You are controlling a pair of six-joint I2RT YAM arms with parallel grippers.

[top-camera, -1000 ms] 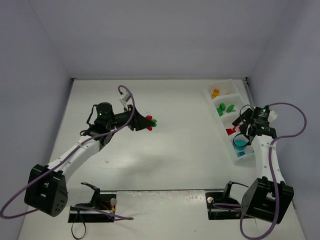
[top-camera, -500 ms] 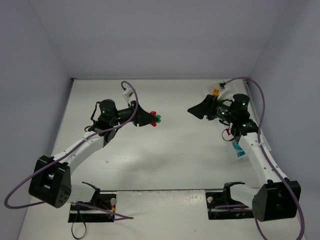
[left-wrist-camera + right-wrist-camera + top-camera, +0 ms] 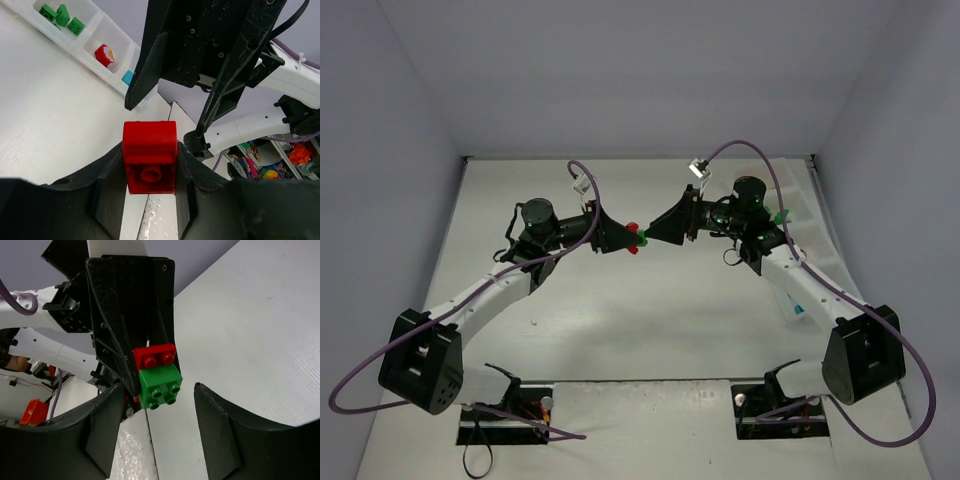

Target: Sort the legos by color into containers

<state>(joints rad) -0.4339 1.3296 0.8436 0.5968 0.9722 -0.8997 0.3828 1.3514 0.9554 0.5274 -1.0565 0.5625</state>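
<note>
My left gripper (image 3: 150, 167) is shut on a red lego (image 3: 150, 145) and holds it above the middle of the table. A green lego (image 3: 160, 386) is stuck to that red lego (image 3: 155, 356) on the side away from the left gripper (image 3: 125, 310). My right gripper (image 3: 157, 390) faces it tip to tip, open, with one finger on each side of the green brick; there is a clear gap on one side. From above, the two grippers (image 3: 625, 238) (image 3: 655, 234) meet at the red-and-green pair (image 3: 636, 239). The containers tray (image 3: 92, 31) holds green legos (image 3: 62, 15), a red piece (image 3: 104, 54) and a teal one (image 3: 128, 77).
The tray (image 3: 802, 196) runs along the table's right edge, partly hidden under my right arm. Grey walls close in the table on the left, back and right. Cables loop over both arms.
My right arm has swung left from the tray to the table's middle, its jaws narrowing on the way. The left gripper has shifted slightly right with its bricks.
</note>
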